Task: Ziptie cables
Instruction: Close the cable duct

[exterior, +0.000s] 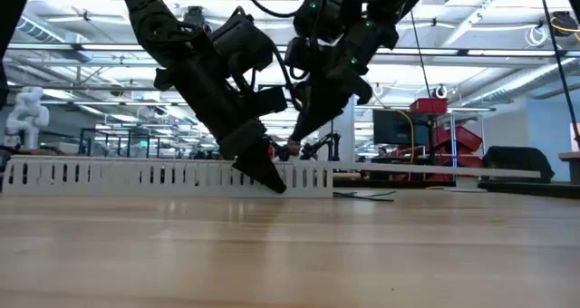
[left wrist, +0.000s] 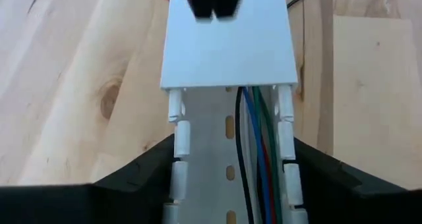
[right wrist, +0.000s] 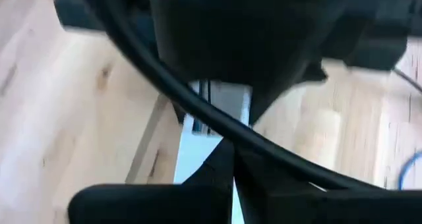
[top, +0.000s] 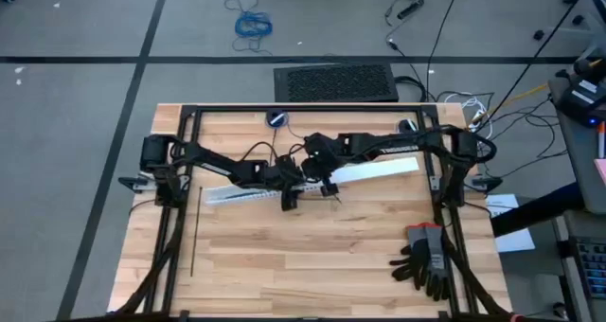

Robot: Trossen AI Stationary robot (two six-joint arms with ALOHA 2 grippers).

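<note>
Cables [left wrist: 258, 151], black, blue, red, green, lie straight along my slotted duct [left wrist: 227, 184]; left gripper [left wrist: 227, 204] spread astride it; right gripper [left wrist: 212, 1] pinched shut.

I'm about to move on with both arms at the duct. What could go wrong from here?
1. The cables lie in the white slotted duct under its cover; sliding the cover may pinch them.
2. The left gripper and right gripper work very close together, so they could collide.
3. The ziptie lies far off, untouched.

Wooden table [top: 312, 256]: duct [top: 248, 195], gloves [top: 426, 259]
</note>
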